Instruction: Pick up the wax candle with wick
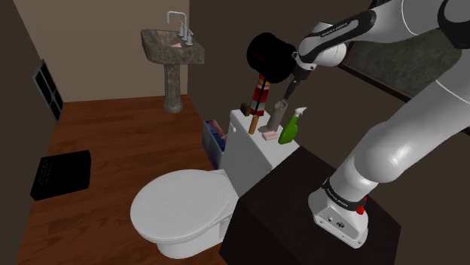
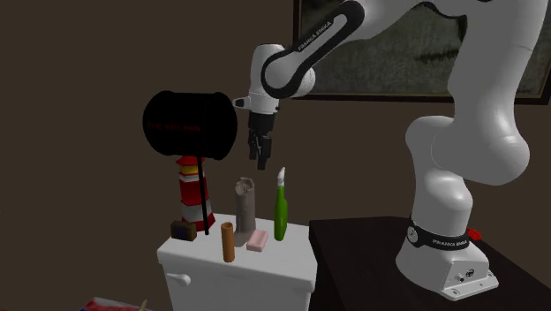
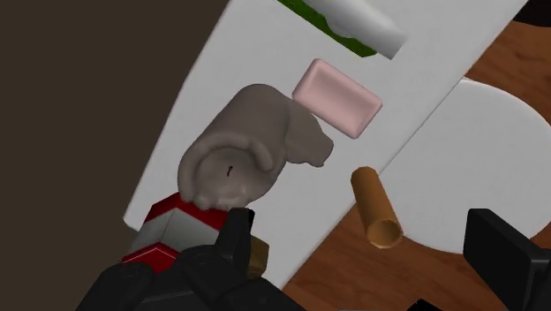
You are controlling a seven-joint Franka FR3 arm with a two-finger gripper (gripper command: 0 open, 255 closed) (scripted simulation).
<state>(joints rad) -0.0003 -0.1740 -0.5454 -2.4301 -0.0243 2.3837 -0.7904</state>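
Shoulder view: my gripper (image 1: 288, 94) hangs over the white toilet tank (image 1: 245, 150). Just under it the grey-brown wax candle (image 1: 278, 114) stands upright on the tank lid. A green spray bottle (image 1: 291, 128) stands to the candle's right, and a pink soap bar (image 1: 268, 137) lies on the near side. To the candle's left I see a red-and-white striped lighthouse figure (image 1: 260, 96), and beside that a black mallet (image 1: 270, 56) whose big head rises above everything else. The closed toilet seat (image 1: 181, 207) is near and left, a pedestal sink (image 1: 173, 53) stands by the far wall, and the dark stand (image 1: 301, 203) is at the right.

Second exterior view: the gripper points straight down, above the candle and the bottle and clear of both. A brown cylinder (image 2: 229, 241) stands upright at the near edge of the lid. A small dark-brown block (image 2: 184, 231) sits at the foot of the lighthouse.

Wrist view: the fingers (image 3: 234, 238) stand wide apart and clasp nothing. The candle lies ahead of one finger, with a small dark wick in its hollowed top. The soap is just beside the candle.
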